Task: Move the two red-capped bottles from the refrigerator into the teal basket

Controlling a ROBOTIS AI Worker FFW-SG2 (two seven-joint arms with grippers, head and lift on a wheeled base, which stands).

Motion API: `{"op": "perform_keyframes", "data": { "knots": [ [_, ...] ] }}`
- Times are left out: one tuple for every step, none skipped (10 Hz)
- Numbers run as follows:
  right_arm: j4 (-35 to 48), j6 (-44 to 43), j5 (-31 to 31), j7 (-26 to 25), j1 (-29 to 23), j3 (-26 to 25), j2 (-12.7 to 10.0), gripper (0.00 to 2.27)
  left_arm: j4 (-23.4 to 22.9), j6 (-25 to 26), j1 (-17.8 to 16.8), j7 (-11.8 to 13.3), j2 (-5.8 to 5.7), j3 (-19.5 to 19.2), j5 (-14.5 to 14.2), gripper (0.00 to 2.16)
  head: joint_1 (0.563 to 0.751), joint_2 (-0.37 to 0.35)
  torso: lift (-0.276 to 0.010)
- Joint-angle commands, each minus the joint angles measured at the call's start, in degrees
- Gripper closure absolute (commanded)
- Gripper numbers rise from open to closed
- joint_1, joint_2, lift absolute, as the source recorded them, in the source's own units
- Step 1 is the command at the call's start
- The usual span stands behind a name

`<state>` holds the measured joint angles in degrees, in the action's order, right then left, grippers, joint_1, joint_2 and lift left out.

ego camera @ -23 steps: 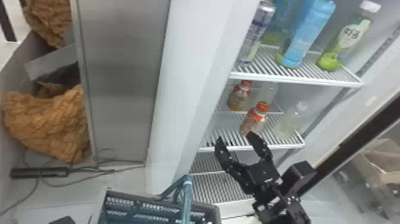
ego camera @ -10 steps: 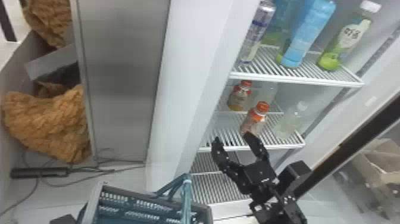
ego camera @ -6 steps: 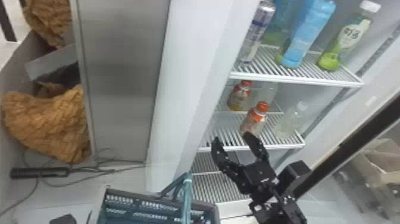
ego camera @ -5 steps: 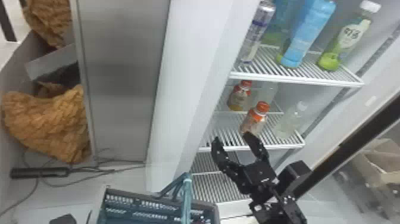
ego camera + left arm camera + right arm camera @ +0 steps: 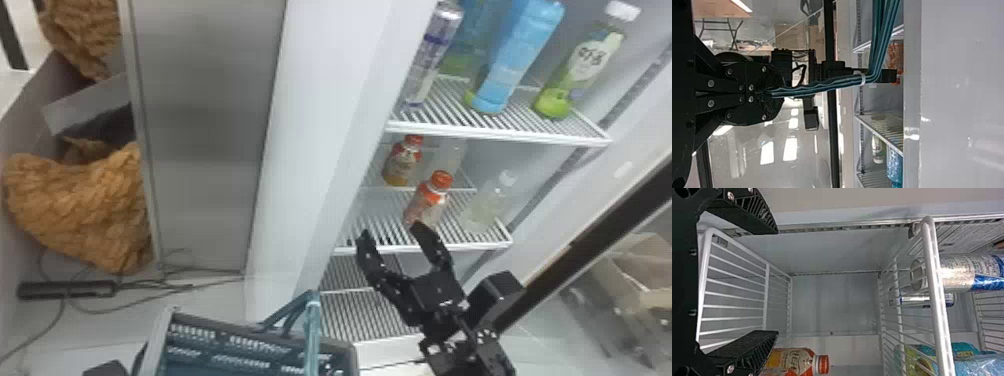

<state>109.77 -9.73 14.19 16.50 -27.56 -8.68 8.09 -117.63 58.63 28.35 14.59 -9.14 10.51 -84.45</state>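
The right arm (image 5: 475, 345) enters at the bottom edge of the head view and leans up and to the left, toward the middle shelf (image 5: 462, 245). Its gripper (image 5: 392, 229) is in front of this shelf, with the fingers directed up toward it. The two fingers are spread widely, and between them there is nothing held. One fingertip is in front of the lower part of the nearer red-capped bottle (image 5: 429, 201); I cannot tell if it touches.

This bottle is upright on the middle shelf, the cap pointing up and the long axis standing vertical. The farther red-capped bottle (image 5: 401, 162) is deeper on the same shelf, to the left, also upright with its cap up. A clear bottle (image 5: 485, 207) is at the right part of the shelf.

The left gripper (image 5: 764, 94) is closed on the teal handle (image 5: 813, 89). The teal basket (image 5: 260, 336) is lower than the middle shelf and to its left. Above the middle shelf are the slim can (image 5: 432, 55), the blue bottle (image 5: 520, 55) and the green bottle (image 5: 582, 70).
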Motion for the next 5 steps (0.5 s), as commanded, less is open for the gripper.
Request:
{"op": "perform_keyframes", "data": {
  "knots": [
    [-0.2,-0.1,0.1,-0.1,0.0,0.0,0.0,0.11,0.0,0.0,-0.1,0.0,-0.09,0.1,-0.1,1.16,0.695,-0.35,-0.224],
    [-0.4,-0.8,0.2,-0.1,0.0,0.0,0.0,0.11,0.1,0.0,-0.1,0.0,-0.09,0.1,-0.1,1.16,0.695,-0.35,-0.224],
    [-0.4,-1.1,0.2,-0.2,0.0,0.0,0.0,0.11,0.1,0.0,-0.1,0.0,-0.09,0.1,-0.1,1.16,0.695,-0.35,-0.224],
    [-0.6,-1.4,0.2,-0.2,0.0,0.0,0.0,0.11,0.1,0.0,-0.1,0.0,-0.09,0.1,-0.1,1.15,0.695,-0.35,-0.224],
    [-0.6,-1.5,0.2,-0.4,0.0,0.0,0.0,0.11,0.1,-0.1,-0.1,0.0,-0.09,0.1,-0.1,1.16,0.695,-0.35,-0.224]
  ]
}}
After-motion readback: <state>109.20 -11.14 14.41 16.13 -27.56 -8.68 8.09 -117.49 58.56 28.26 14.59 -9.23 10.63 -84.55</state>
